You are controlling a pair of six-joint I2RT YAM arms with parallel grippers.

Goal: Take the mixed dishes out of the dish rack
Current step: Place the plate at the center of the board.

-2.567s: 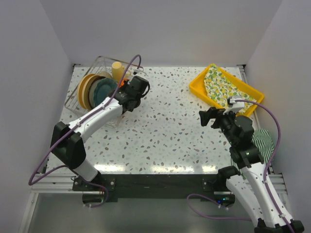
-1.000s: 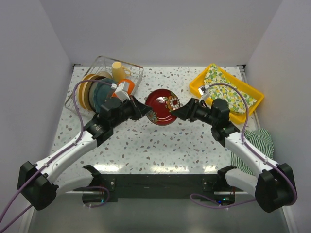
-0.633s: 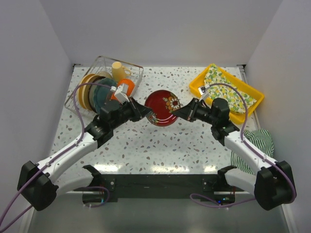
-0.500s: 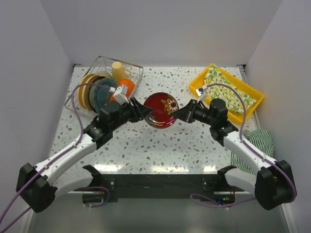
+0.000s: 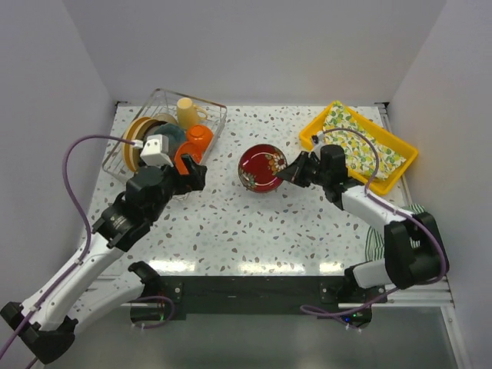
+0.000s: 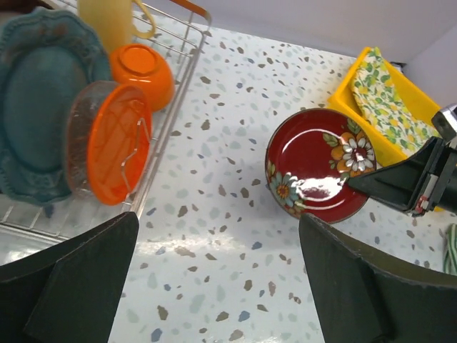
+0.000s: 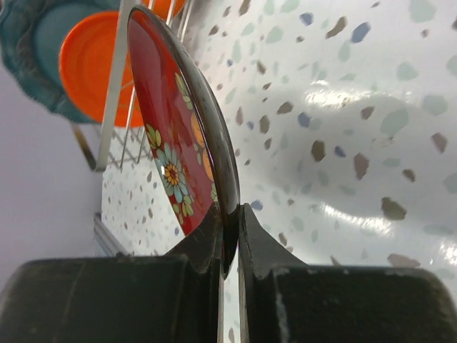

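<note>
- The dish rack is seen at the far left corner of the desk, close to the left wall.
- A teal plate, an orange plate, an orange bowl and a cream mug are stood inside the rack. Tan-yellow plates are lined up behind the teal one.
- The left end effector is held just beside the rack's right edge. Its fingers are spread wide and nothing is held between them.
- A wide bare patch of desk is left between the rack and the red flower bowl, and more bare desk is seen in front of both.
- The red flower bowl is found out of the rack, near the middle of the desk. It is tipped up with its red inside turned to the left. Whether its low edge is touching the desk cannot be told.
- The bowl's right rim is pinched by the right end effector, with its fingers pressed on both sides of the thin edge.
- A yellow tray with a lemon cloth is seen at the far right, near the bowl.
- A green striped cloth is laid at the right edge of the desk.
</note>
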